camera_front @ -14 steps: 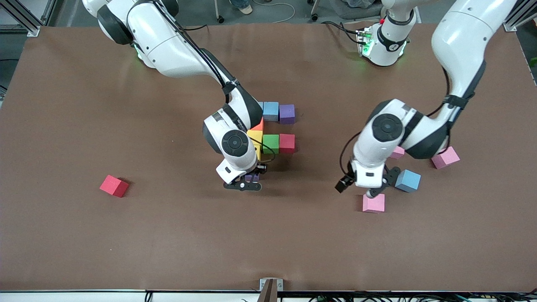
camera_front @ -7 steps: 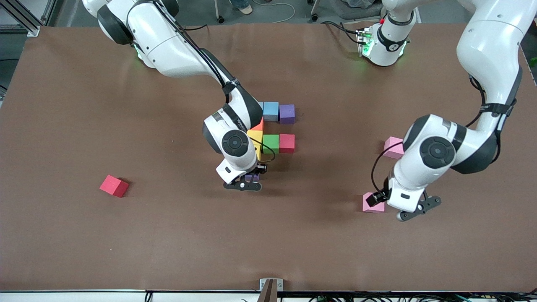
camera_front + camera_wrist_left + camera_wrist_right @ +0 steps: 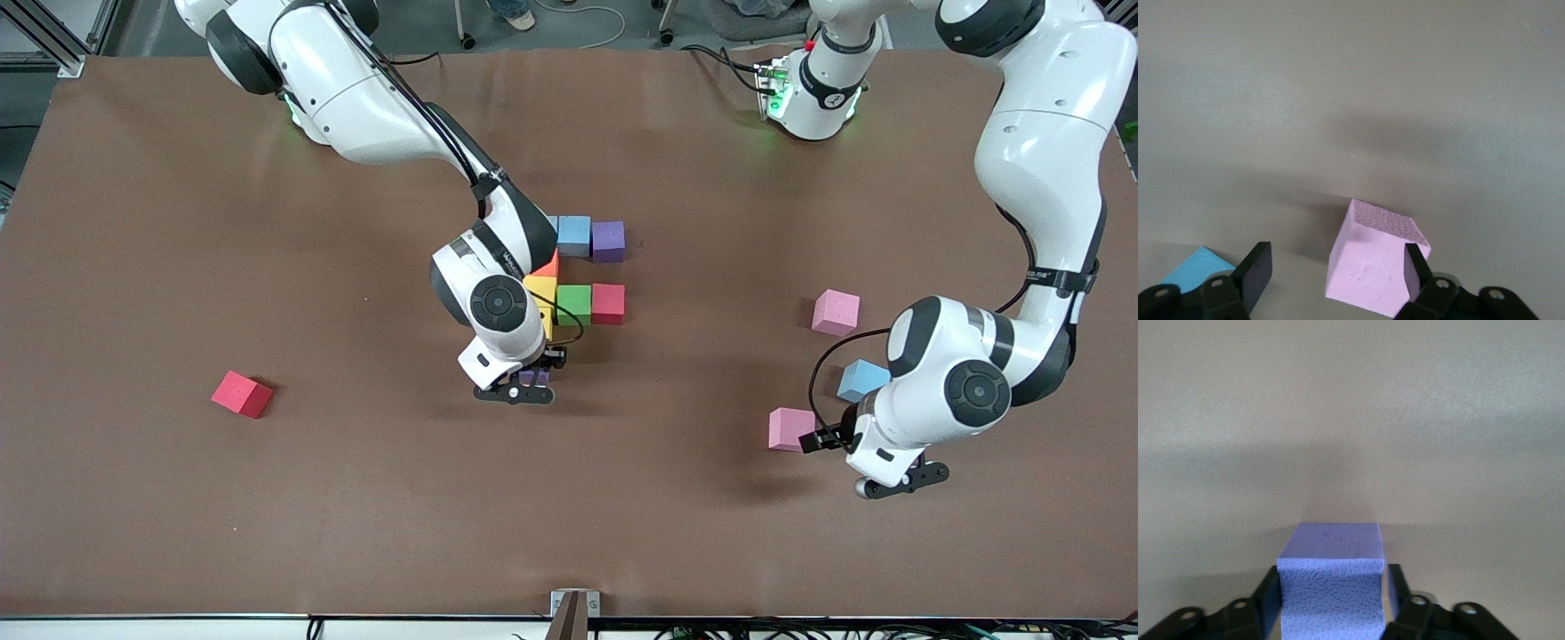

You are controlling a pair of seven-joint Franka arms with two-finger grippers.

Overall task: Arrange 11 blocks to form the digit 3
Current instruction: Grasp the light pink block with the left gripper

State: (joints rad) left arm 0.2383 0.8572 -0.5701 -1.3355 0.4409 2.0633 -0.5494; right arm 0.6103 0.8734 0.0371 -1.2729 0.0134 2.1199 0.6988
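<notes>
The partly built digit 3 shows a blue block point(image 3: 573, 236), a purple one point(image 3: 609, 240), orange point(image 3: 549, 265), yellow point(image 3: 539, 289), green point(image 3: 573, 304) and red point(image 3: 609, 302). At its end nearest the front camera, my right gripper point(image 3: 523, 388) point(image 3: 1331, 593) is open around a purple block point(image 3: 1331, 587) on the table, with a thin gap at one finger. My left gripper point(image 3: 900, 484) point(image 3: 1333, 275) is open low over the table at the left arm's end. A pink block point(image 3: 1373, 267) lies on the table below its fingers.
Loose blocks lie about: a red one point(image 3: 242, 394) toward the right arm's end, two pink ones point(image 3: 836, 311) point(image 3: 791, 428) and a blue one point(image 3: 861, 380) point(image 3: 1201, 261) beside the left hand. The right forearm point(image 3: 498, 222) hides part of the figure.
The left arm has swung toward its own end of the table and toward the front camera, uncovering the blue block. The right arm has stayed put.
</notes>
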